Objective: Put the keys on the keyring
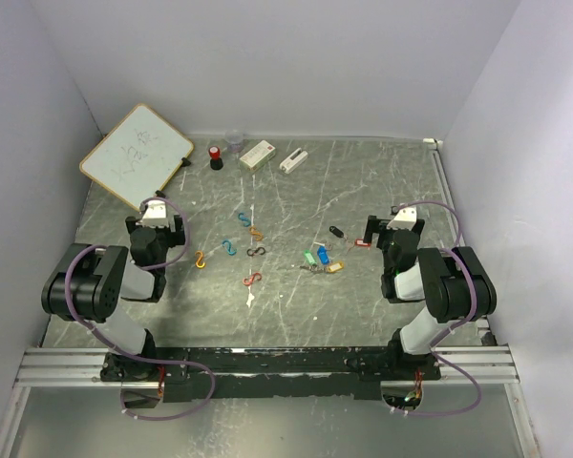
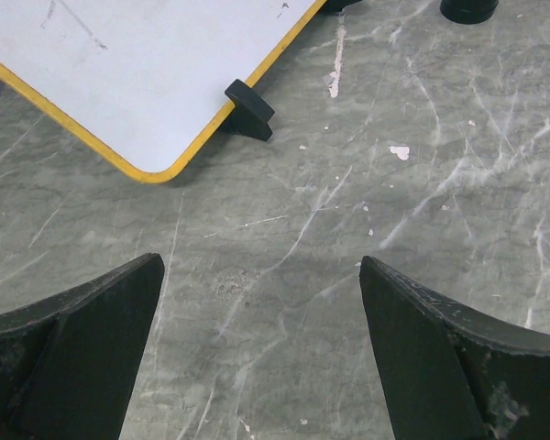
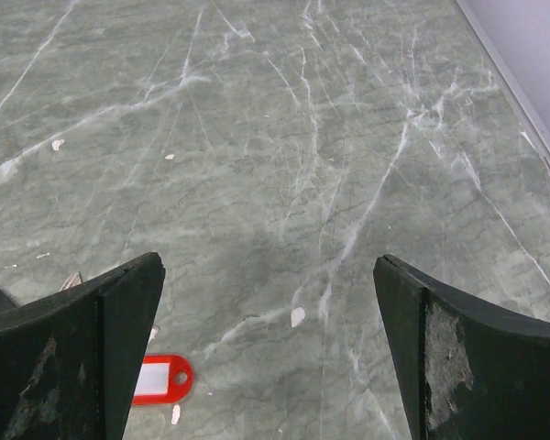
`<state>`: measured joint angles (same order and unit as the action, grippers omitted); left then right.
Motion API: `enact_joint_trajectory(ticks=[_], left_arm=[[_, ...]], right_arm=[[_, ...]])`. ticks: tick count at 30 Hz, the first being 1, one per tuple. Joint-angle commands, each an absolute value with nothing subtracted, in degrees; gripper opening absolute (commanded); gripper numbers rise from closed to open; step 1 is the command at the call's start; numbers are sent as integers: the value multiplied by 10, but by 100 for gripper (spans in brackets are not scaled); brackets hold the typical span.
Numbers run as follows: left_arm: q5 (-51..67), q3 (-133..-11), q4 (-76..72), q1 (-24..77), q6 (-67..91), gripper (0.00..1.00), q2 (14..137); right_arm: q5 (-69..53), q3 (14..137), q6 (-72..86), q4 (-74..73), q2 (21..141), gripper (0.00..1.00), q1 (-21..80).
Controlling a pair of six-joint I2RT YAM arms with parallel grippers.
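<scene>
Just ahead and left of the left gripper (image 2: 259,266) sits a yellow-edged whiteboard (image 1: 136,156). Farther ahead to its right stand a red-capped bottle (image 1: 215,156), a clear cup (image 1: 234,141), a white box (image 1: 257,155) and a smaller white block (image 1: 293,160). Coloured S-shaped clips (image 1: 253,279) lie scattered to its right.

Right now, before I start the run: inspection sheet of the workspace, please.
Surface: grey marbled table, white flecks.
Job's things: green tag, blue tag, yellow tag bunched mid-table; black tag apart; red tag beside right tool. Keyring too small to tell.
Clutter: coloured S-clips left of the tags; whiteboard, cup, white boxes at the back.
Grippers: left tool open, empty; right tool open, empty.
Cables: purple cables, looped, both sides.
Surroundings: white walls.
</scene>
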<state>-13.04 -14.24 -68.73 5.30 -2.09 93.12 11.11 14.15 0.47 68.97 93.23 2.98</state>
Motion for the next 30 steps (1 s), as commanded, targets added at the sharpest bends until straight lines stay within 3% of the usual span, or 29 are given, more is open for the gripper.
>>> enact_joint_trajectory(ticks=[1,15,18,24,30], left_arm=[[-76,-157,-681,33,-6,100,932],[-91,-169,-655,34,-9,100,914],[-105,-216,-517,41,-8,99,855],[-137,-221,-487,63,25,100,742],[-159,-390,-211,63,198,100,721]], right_arm=[[111,140,7,698,924,100,27],[115,140,3,697,912,100,27],[144,194,5,529,846,100,38],[168,280,30,408,793,100,58],[132,425,65,192,793,100,76]])
